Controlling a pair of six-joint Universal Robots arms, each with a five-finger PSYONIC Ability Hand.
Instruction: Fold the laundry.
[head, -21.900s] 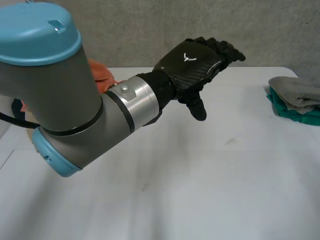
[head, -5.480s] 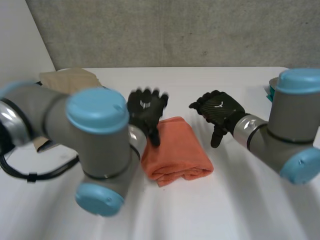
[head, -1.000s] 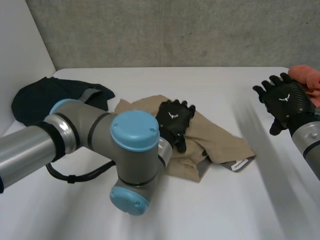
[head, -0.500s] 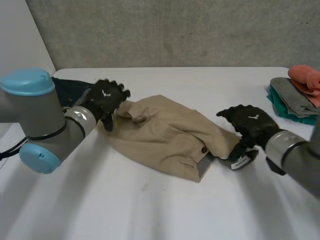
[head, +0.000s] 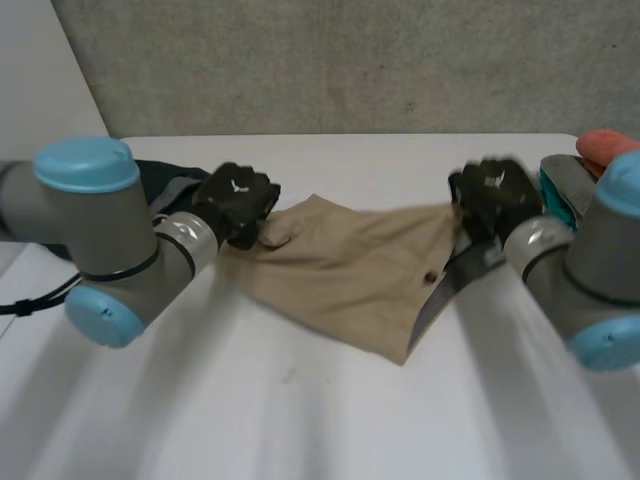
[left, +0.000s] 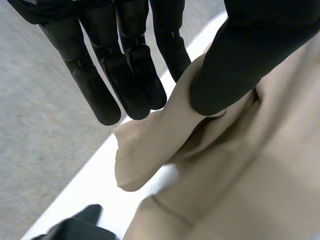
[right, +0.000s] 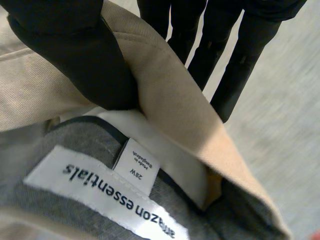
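Note:
A tan pair of shorts (head: 350, 270) hangs stretched between my two hands above the white table (head: 300, 420). My left hand (head: 238, 203) is shut on its left edge; in the left wrist view the thumb (left: 250, 55) pinches a fold of the tan cloth (left: 150, 145) against the fingers (left: 125, 75). My right hand (head: 492, 198) is shut on the waistband at the right end. In the right wrist view the thumb (right: 70, 45) presses the tan waistband (right: 165, 95) against the fingers (right: 235, 55), with a white label (right: 100, 190) on the grey lining below.
A dark garment (head: 160, 180) lies on the table behind my left arm. A stack of folded laundry (head: 590, 160), orange on top, sits at the far right edge. A grey wall runs behind the table.
Both hands have gone from open to shut on the shorts' ends. They have lifted and pulled apart, so the crumpled shorts now hang stretched.

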